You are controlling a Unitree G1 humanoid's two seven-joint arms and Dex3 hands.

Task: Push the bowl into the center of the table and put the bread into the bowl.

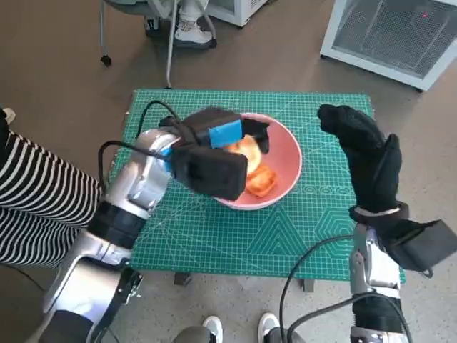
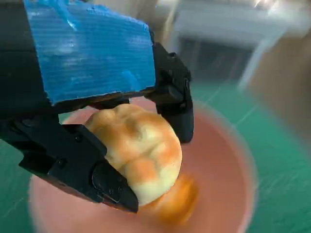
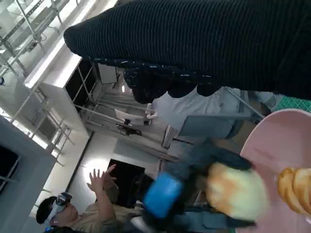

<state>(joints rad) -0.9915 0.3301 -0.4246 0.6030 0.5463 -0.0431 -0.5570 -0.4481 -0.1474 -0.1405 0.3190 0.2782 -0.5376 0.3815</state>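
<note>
A pink bowl (image 1: 289, 161) stands near the middle of the green mat. My left hand (image 1: 218, 136) hovers over it and grips a round golden bread roll (image 2: 138, 148), also seen in the head view (image 1: 248, 150). A second, darker piece of bread (image 1: 260, 181) lies inside the bowl below the roll. My right hand (image 1: 360, 143), in its black glove, is raised at the bowl's right side, apart from it, fingers spread and holding nothing. In the right wrist view the bowl (image 3: 272, 145), the roll (image 3: 235, 191) and the blue-taped left hand (image 3: 163, 194) show blurred.
The green cutting mat (image 1: 214, 243) covers the small table. A person in a striped sleeve (image 1: 36, 207) sits at the left. A chair and feet stand beyond the far edge (image 1: 189, 28). A white cabinet (image 1: 400, 36) is at the back right.
</note>
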